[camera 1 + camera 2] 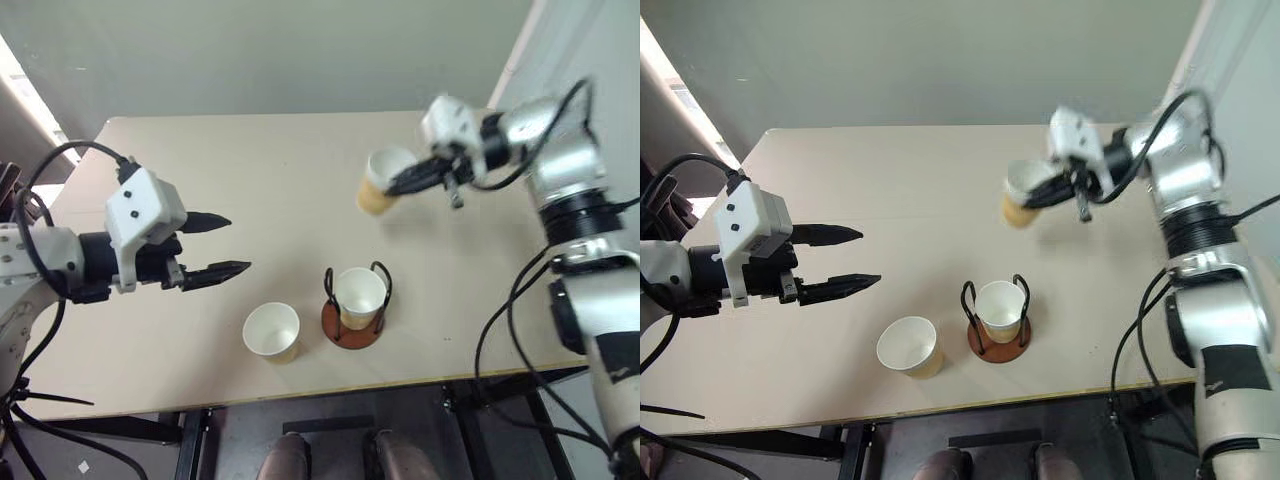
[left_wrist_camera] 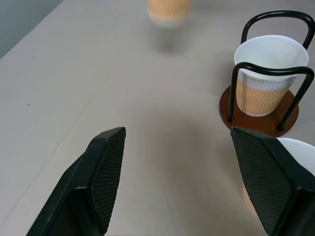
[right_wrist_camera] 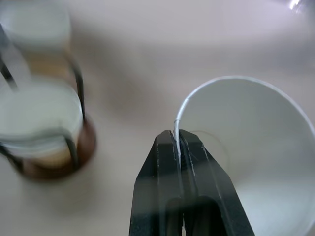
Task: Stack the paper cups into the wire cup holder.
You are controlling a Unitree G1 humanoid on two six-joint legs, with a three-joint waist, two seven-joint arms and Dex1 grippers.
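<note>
My right gripper [image 1: 400, 185] is shut on the rim of a paper cup [image 1: 380, 182] and holds it in the air over the table's far right part; the right wrist view shows both fingers pinching the cup's white rim [image 3: 178, 129]. The wire cup holder [image 1: 352, 322] stands near the table's front edge with one paper cup [image 1: 358, 295] upright inside it. Another paper cup [image 1: 271, 331] stands on the table just left of the holder. My left gripper [image 1: 228, 245] hovers open to the left of that cup, empty, fingers pointing toward the holder.
The beige table [image 1: 250, 180] has a front edge close in front of the holder and the loose cup. Black cables [image 1: 500, 340] hang beside my right arm at the table's right edge. A grey wall rises behind the table.
</note>
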